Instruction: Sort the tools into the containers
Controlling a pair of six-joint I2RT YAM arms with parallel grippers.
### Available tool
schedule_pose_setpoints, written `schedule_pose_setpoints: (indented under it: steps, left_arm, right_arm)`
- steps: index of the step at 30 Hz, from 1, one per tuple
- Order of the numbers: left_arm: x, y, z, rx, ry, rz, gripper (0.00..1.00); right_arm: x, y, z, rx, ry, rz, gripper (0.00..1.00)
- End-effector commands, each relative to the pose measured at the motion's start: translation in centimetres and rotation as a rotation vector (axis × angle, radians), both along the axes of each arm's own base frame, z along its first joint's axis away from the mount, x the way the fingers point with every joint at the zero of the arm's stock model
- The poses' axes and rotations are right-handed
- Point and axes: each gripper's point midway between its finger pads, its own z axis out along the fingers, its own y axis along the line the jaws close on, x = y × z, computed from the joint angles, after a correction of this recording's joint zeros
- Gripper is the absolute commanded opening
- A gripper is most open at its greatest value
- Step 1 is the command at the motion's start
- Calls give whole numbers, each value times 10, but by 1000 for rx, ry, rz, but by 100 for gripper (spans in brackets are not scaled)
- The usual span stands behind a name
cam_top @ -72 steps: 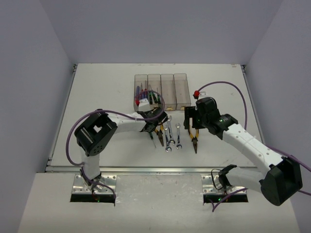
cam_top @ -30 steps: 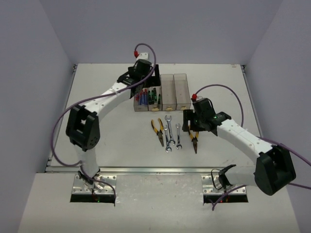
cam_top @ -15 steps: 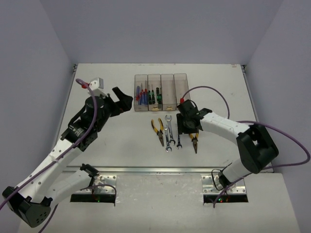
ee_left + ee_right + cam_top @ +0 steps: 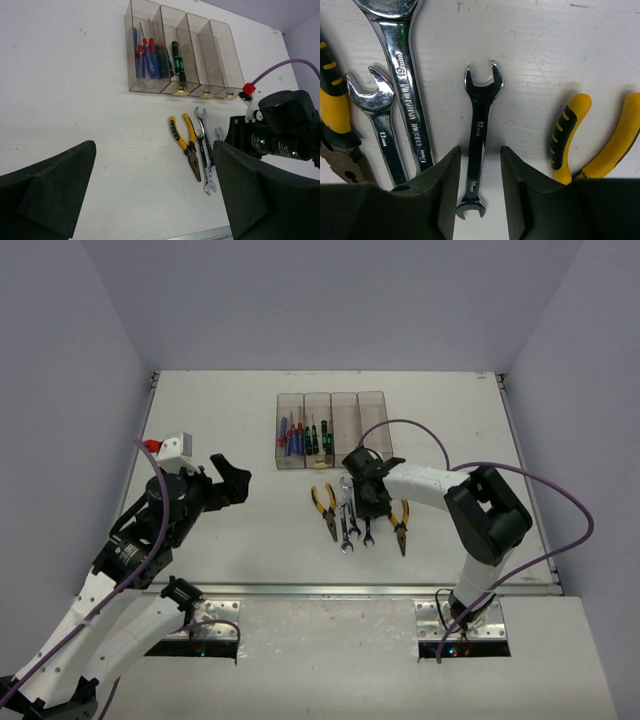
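Observation:
Four joined clear containers (image 4: 374, 426) stand at the back. The two left bins hold blue and red screwdrivers (image 4: 145, 57) and green and black ones (image 4: 176, 59). In front of them, three silver wrenches lie between two yellow-handled pliers (image 4: 325, 510) (image 4: 401, 525). My right gripper (image 4: 478, 155) is down at the table, astride the smallest wrench (image 4: 481, 125), open, with a gap on each side of the shaft. The long wrench (image 4: 406, 95) and the mid-sized one (image 4: 384, 145) lie just left of its fingers (image 4: 442, 192). My left gripper (image 4: 232, 483) hangs wide open and empty at the left.
The two right bins (image 4: 220, 60) look empty. The right arm's purple cable (image 4: 430, 435) loops above the bins' right end. Raised table edges run at the left (image 4: 128, 480) and right (image 4: 525, 480), and a metal rail (image 4: 330, 589) lines the front.
My left arm has swung from the bins back to the left side, still open. My right gripper has moved left from the right-hand pliers onto the smallest wrench, and its jaws have narrowed.

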Motion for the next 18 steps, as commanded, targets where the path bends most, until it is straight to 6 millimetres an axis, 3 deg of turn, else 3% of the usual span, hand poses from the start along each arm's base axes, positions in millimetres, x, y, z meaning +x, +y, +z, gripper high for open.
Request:
schedule_pose_setpoints:
  steps: [1, 6, 11, 18]
  left_arm:
    - [3, 0, -8, 36, 7, -5, 100]
    - [1, 0, -5, 26, -8, -10, 100]
    - [0, 0, -4, 22, -15, -13, 100]
    - [1, -1, -7, 26, -5, -16, 100]
  right_arm:
    - [-2, -1, -9, -31, 17, -33, 34]
    - [-13, -6, -20, -37, 57, -38, 16]
    - [-15, -2, -18, -15, 60, -28, 3]
    - [-6, 1, 12, 23, -15, -20, 0]
